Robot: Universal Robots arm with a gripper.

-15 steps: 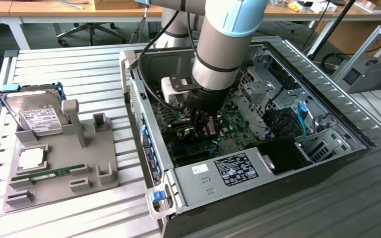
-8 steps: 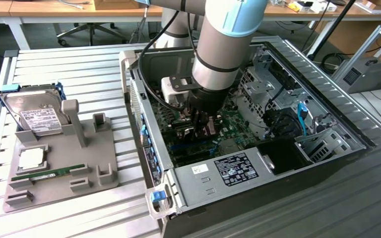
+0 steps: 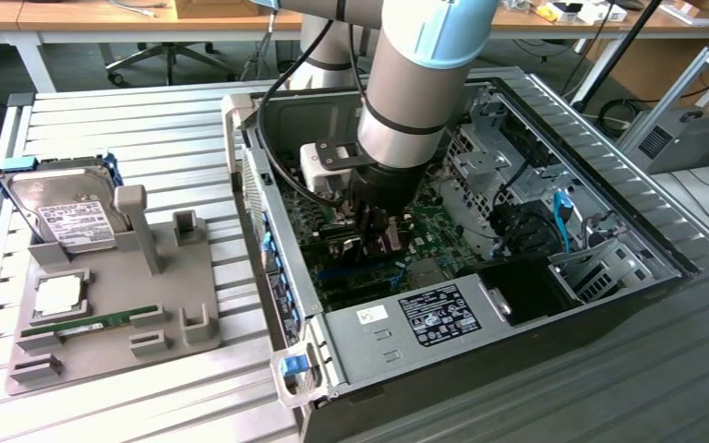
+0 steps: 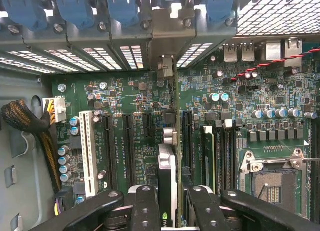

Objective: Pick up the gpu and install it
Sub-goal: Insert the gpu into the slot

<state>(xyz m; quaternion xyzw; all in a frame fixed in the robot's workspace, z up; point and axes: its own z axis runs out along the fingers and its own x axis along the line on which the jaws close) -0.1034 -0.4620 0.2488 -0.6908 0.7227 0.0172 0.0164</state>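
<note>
The gripper (image 4: 170, 201) reaches down into the open computer case (image 3: 650, 249), its fingers (image 4: 145, 206) pinching the gpu (image 4: 167, 176) edge-on, the card held upright right under the wrist and over the motherboard (image 4: 130, 116). Its metal bracket points toward the slot covers (image 4: 165, 31) ahead. As I see it, a slight tilt could miss the slot (image 4: 129, 141) or clip neighbouring components. Well off to the side, the grey holder (image 3: 108, 305) carries the hard drive (image 3: 66, 217) and memory stick (image 3: 90, 323).

Upright gpu (image 4: 169, 156) hemmed by memory sticks (image 4: 209, 156), bundled cables (image 4: 30, 122) crowding case wall (image 4: 20, 191).
</note>
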